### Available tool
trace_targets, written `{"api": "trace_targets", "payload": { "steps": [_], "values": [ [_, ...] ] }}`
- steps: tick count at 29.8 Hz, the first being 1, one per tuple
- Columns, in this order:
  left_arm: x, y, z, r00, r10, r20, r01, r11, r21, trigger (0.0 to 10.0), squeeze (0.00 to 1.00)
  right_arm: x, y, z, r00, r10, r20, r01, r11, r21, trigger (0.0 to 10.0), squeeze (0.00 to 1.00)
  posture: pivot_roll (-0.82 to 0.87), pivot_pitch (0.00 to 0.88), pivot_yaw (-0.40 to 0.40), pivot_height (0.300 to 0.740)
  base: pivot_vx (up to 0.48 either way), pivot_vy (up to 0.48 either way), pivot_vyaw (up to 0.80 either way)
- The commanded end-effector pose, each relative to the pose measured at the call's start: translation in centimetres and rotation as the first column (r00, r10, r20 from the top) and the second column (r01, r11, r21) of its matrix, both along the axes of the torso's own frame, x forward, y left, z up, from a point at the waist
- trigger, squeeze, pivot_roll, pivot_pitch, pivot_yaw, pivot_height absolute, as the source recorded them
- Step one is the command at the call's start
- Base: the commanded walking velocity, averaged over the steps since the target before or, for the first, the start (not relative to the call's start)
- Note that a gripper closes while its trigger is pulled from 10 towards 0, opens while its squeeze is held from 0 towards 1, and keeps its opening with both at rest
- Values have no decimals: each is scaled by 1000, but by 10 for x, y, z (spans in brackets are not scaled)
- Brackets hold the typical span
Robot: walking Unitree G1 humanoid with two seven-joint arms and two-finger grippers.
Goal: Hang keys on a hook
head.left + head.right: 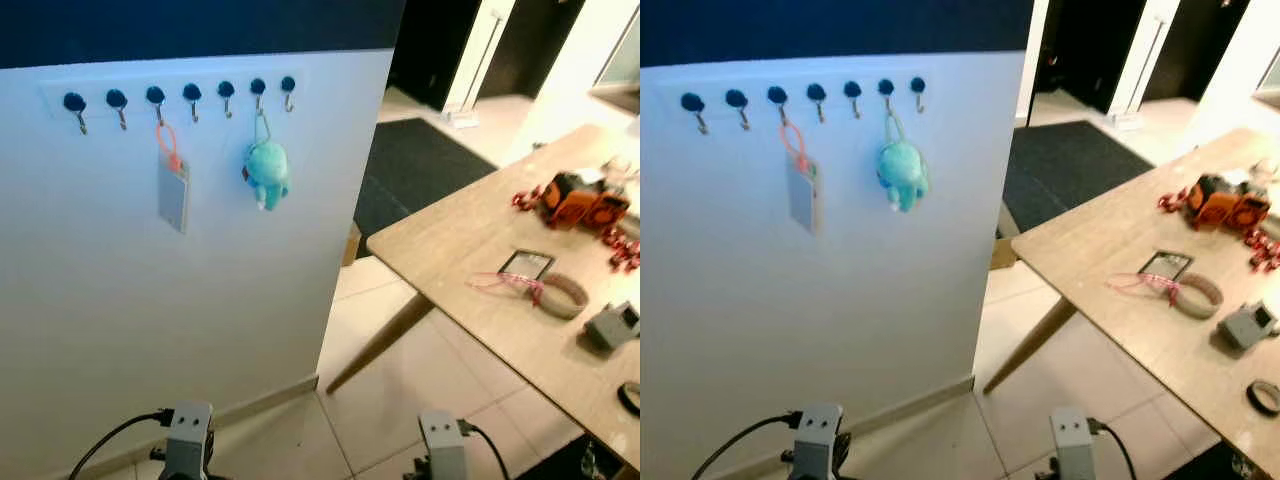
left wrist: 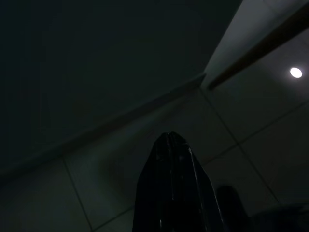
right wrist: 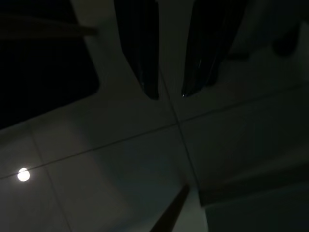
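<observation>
Moving over floor tiles, left gripper (image 2: 169, 137) is seen fingers together, right gripper (image 3: 169, 94) fingers apart; keys (image 1: 532, 280) lie untouched near the table (image 1: 450, 240) edge.

Home entryway, probably, wall hook rack (image 1: 180, 95), wooden table (image 1: 470, 240), tiled floor (image 1: 400, 400), dark doormat (image 1: 420, 160)

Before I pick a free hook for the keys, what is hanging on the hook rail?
On the hook rail, a grey card on an orange loop and a teal plush hang. Five hooks look bare. Wall behind both is plain.
</observation>
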State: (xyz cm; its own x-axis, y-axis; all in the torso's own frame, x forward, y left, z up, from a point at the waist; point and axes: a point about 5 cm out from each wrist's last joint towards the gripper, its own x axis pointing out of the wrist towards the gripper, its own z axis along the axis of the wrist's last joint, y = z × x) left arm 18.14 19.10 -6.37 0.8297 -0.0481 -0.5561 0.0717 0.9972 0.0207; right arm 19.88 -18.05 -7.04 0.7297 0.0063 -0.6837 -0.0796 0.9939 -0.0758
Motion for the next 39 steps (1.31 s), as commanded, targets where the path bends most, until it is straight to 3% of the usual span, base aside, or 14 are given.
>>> {"api": "trace_targets", "payload": {
  "steps": [1,39],
  "values": [
    [-1,-3,-1,1000,1,-5,-1,1000,-13,10000,0,-7,0,-4,1000,-2,-26,2,1000,1,10000,0,52,55,-41,740,0,0,-800],
    [-4,-4,-2,999,54,0,-54,998,-27,10000,0,-6,0,-4,999,6,-38,-6,1000,1,10000,0,55,67,-53,740,0,0,-800]
  ]
}}
